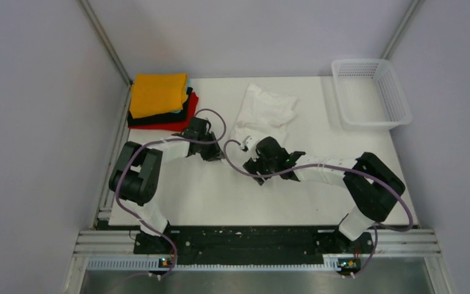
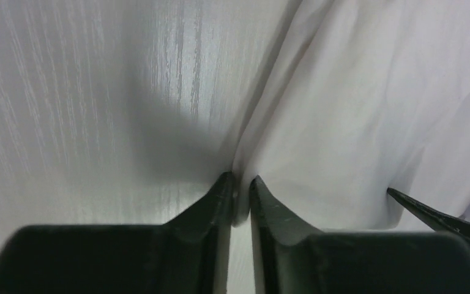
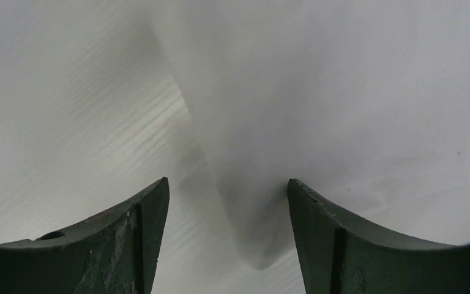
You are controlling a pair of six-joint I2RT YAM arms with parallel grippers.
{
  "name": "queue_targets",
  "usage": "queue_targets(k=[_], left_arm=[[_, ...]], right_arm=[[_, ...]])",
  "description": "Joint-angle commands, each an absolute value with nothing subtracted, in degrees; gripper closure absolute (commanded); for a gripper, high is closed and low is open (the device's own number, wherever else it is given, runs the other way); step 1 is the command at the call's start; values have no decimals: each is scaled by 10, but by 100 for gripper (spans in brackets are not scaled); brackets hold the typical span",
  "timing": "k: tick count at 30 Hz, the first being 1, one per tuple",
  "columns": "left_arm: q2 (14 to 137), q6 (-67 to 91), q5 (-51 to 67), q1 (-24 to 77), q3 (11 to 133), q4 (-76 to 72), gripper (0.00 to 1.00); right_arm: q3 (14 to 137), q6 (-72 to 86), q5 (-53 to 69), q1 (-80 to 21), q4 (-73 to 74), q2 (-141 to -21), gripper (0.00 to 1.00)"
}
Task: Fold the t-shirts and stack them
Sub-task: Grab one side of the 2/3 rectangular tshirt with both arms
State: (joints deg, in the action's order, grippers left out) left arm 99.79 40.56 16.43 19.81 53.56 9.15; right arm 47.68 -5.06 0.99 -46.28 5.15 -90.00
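Observation:
A wrinkled white t-shirt [image 1: 263, 109] lies at the back middle of the table. Its near edge reaches down to both grippers. My left gripper [image 1: 219, 153] is shut on a thin fold at the shirt's left near edge, and the left wrist view shows that cloth [image 2: 355, 122] pinched between the jaws [image 2: 240, 184]. My right gripper [image 1: 246, 146] is open, with a corner of the white cloth [image 3: 343, 92] hanging between its spread jaws [image 3: 227, 184]. A stack of folded t-shirts [image 1: 159, 98], orange on top over teal, black and red, sits at the back left corner.
A white plastic lattice basket [image 1: 370, 92] stands at the back right corner. The white table [image 1: 208, 196] has a metal rail along its left edge and the arm bases at its near edge.

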Motion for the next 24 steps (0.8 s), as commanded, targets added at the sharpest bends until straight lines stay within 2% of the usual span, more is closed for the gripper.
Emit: queue_targets(k=[1, 2, 3, 8, 20, 24], left_arm=[[1025, 416, 176, 201, 528, 80, 90], [1028, 418, 176, 200, 527, 81, 98], [1030, 418, 175, 200, 527, 82, 100], [1032, 414, 148, 200, 531, 104, 100], [1013, 407, 111, 193, 524, 139, 100], [1006, 407, 112, 190, 520, 135, 100]], right_arm=[[515, -79, -74, -485, 91, -941, 33], [515, -76, -88, -490, 95, -943, 33], [514, -73, -107, -495, 96, -944, 34], [498, -51, -166, -528, 110, -938, 37], [501, -13, -235, -561, 165, -951, 53], [503, -8, -249, -561, 178, -964, 65]])
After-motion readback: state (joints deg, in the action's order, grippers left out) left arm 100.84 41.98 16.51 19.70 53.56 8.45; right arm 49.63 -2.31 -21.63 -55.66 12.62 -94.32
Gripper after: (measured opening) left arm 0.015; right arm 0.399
